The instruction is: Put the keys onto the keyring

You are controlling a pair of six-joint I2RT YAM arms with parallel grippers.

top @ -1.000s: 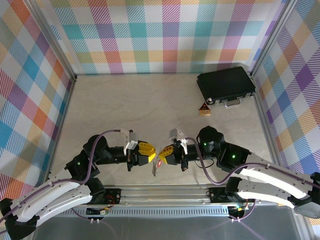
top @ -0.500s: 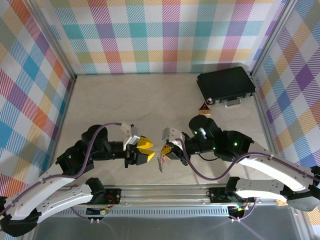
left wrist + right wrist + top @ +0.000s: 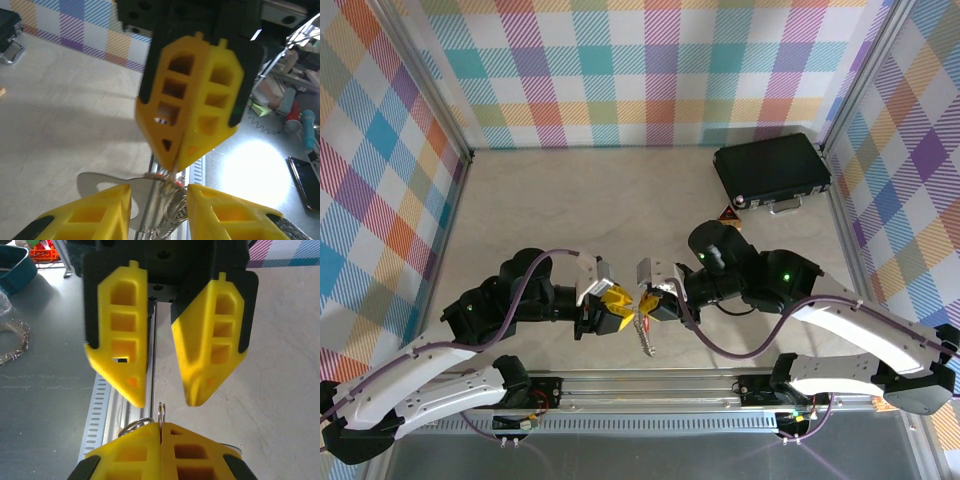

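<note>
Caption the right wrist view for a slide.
Right gripper shut on the keyring, whose thin edge sticks up toward the open left gripper opposite.

The pale table (image 3: 570,200) carries a black case (image 3: 772,170) at its far right corner, with an orange-brown triangular block (image 3: 727,213) just beside it.

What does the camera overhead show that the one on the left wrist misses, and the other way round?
Overhead: the whole left arm and right arm, white with purple cables, meeting near the table's front edge.

Left wrist: a close look at the keyring's flat silver plate and wire coils, a speck of red that may be the key, and oddments on a grey surface past the table.

Both: the keyring, the right arm's yellow jaws pinched shut on it, the left arm's jaws parted either side of it, and the pale table.
</note>
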